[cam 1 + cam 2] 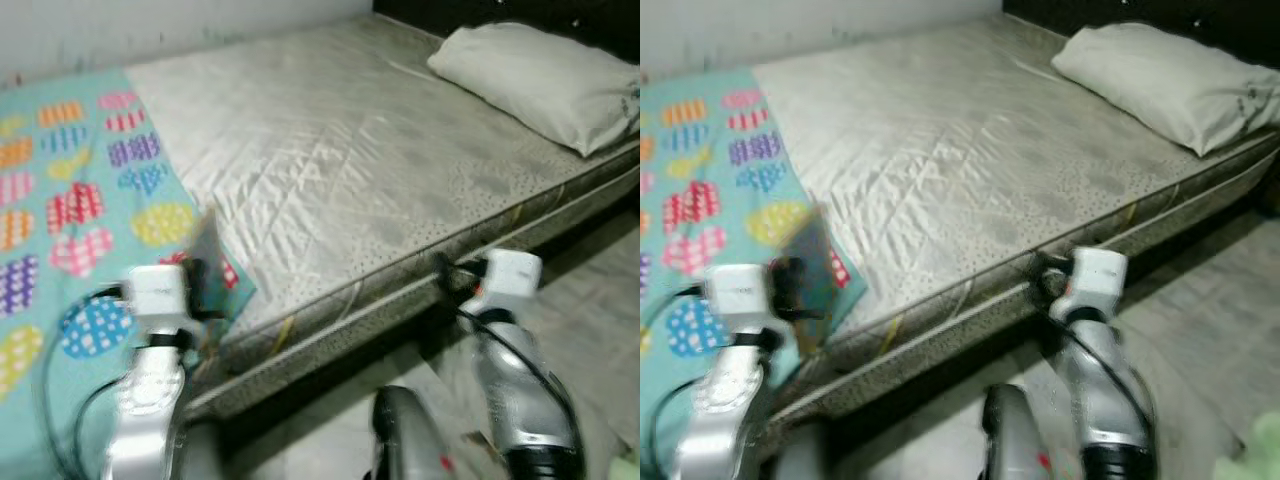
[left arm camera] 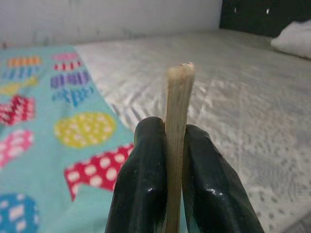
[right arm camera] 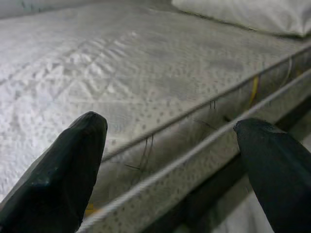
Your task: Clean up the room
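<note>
The left gripper (image 2: 175, 160) has its two black fingers (image 2: 141, 179) pressed together on a thin, flat object (image 2: 179, 107) seen edge-on in the left wrist view, a pale tan sliver standing up between the pads and rising above the fingertips. In the head views the same flat object (image 1: 207, 262) appears as a blurred, greenish-grey sheet or card held upright at the near edge of the bed (image 1: 330, 170), just over the corner of the turquoise blanket (image 1: 70, 190) printed with coloured hearts; what the object is cannot be told from the blur. The blanket covers the left part of the mattress, and the rest of the mattress lies bare, a grey quilted surface with a dotted side panel. A pale pillow (image 1: 545, 80) rests at the far right end of the bed against a dark headboard. The right gripper (image 3: 170, 160) hangs with its fingers (image 3: 73, 170) spread wide apart and nothing between them, pointing at the side of the mattress near its lower edge without touching it. In the left eye view the right gripper (image 1: 445, 270) sits beside the bed frame, above the pale floor (image 1: 590, 310), with the silver forearm and a black cable trailing behind it
</note>
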`<state>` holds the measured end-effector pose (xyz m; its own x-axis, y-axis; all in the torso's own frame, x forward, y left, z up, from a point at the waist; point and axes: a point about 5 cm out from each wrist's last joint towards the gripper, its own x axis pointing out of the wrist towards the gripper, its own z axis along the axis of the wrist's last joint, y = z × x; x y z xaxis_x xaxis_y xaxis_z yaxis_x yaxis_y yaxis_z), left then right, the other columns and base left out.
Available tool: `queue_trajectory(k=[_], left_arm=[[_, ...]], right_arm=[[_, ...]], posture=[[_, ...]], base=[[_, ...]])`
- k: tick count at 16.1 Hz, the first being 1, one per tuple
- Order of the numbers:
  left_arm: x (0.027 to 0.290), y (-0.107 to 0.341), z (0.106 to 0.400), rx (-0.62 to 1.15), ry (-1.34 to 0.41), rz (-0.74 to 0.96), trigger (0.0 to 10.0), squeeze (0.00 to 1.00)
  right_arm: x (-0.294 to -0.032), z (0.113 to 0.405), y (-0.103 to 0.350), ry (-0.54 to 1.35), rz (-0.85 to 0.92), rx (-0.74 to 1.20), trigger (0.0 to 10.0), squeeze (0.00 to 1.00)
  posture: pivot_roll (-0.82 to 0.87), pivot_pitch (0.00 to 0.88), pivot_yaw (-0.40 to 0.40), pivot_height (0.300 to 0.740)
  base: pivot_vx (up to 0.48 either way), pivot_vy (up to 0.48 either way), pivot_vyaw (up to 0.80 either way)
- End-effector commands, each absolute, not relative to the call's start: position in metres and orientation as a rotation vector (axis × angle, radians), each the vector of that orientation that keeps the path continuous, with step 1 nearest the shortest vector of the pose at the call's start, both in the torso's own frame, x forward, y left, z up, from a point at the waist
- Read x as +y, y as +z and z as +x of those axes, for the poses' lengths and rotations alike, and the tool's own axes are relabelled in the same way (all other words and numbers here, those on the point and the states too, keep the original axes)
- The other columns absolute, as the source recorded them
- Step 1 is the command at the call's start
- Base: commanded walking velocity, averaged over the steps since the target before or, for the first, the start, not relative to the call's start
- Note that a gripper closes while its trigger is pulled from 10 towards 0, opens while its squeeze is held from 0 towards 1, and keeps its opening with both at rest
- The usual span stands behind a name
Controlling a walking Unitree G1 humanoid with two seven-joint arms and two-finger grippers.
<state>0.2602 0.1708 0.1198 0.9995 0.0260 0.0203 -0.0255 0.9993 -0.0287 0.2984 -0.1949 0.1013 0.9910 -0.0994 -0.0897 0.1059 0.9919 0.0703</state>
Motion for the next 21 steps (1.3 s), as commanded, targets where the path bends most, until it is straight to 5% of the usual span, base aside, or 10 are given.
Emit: queue_trajectory(k=[1,11,21], left_arm=[[0.176,0.126,0.260,-0.043,0.038,-0.013,10.0,0.00],[0.177,0.124,0.265,-0.011,0.065,-0.061,10.0,0.00],[0.172,0.127,0.270,-0.030,0.064,-0.083,10.0,0.00]], right_arm=[[-0.181,0.301,0.104,-0.053,0.098,0.072,10.0,0.00],[-0.172,0.303,0.120,-0.025,0.055,0.008,10.0,0.00],[-0.174,0.316,0.137,-0.020,0.066,-0.038,10.0,0.00]], posture=[[-0.11,0.000,0.045,0.518],[-0.12,0.000,0.051,0.527],[-0.13,0.000,0.037,0.527]], base=[[0.000,0.000,-0.41],[0.000,0.000,-0.04],[0.000,0.000,-0.50]])
